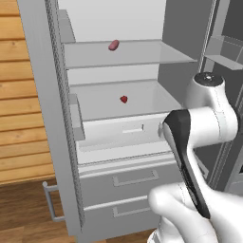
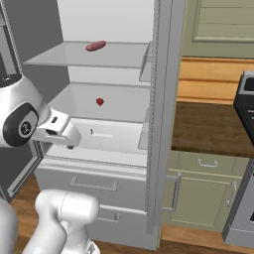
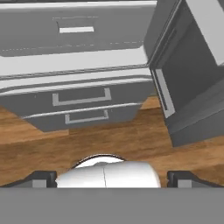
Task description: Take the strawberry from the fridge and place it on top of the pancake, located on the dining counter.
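The fridge [image 1: 176, 71] stands open in front of me, white shelves showing. The strawberry [image 1: 124, 99], a tiny bright red berry, lies on the lower shelf [image 2: 99, 101] above the pull-out bin. My gripper [image 2: 72, 145] hangs just outside the fridge's front, low and to the left of the berry, pointing down at the floor. In the hand view the gripper [image 3: 111, 178] is open, its fingertips [image 3: 40, 178] wide apart with nothing between them, above the two lower drawers [image 3: 81, 97]. The pancake and the dining counter are out of view.
A paler pinkish oval lump [image 1: 113, 45] lies on the upper shelf. Open fridge doors [image 2: 163, 124] flank the opening on both sides. A wood-topped counter with green cabinets [image 2: 208, 129] and a dark stove [image 2: 245, 99] stand to the right. Wooden floor [image 3: 109, 140] lies below.
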Controlling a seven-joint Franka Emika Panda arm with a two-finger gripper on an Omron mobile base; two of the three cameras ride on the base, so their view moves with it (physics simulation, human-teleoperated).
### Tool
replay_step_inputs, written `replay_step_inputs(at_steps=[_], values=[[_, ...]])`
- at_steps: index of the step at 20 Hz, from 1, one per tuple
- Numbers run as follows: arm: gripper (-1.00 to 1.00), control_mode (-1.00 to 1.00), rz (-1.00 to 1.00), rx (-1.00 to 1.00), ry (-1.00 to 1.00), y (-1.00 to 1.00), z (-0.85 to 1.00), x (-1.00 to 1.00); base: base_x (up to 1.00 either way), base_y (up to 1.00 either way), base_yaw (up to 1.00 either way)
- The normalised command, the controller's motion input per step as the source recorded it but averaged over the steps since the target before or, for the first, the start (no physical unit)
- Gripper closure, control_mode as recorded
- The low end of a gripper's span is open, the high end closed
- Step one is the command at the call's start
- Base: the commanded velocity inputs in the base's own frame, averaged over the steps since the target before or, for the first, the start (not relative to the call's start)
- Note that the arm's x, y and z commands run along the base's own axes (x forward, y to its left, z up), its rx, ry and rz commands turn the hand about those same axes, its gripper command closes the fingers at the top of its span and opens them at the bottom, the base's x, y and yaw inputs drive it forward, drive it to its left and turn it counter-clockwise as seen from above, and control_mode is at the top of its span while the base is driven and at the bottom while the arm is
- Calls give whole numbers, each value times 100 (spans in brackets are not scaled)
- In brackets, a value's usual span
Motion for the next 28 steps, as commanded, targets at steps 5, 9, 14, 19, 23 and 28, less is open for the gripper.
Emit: replay_step_inputs(at_steps=[5, 9, 14, 19, 23, 28], values=[[-100, -100, 15, 1, -20, 1, -61, 0, 0, 0, 0], [-100, -100, 17, 0, 0, 6, -37, -3, 0, 0, 0], [-100, -100, 7, 0, 5, 0, -32, -7, 0, 0, 0], [-100, -100, 0, 0, 2, 0, -5, 0, 0, 0, 0], [-100, -100, 0, 0, -1, 0, 0, 0, 0, 0, 0], [-100, 100, 0, 0, -2, 6, 0, 4, 5, 2, 0]])
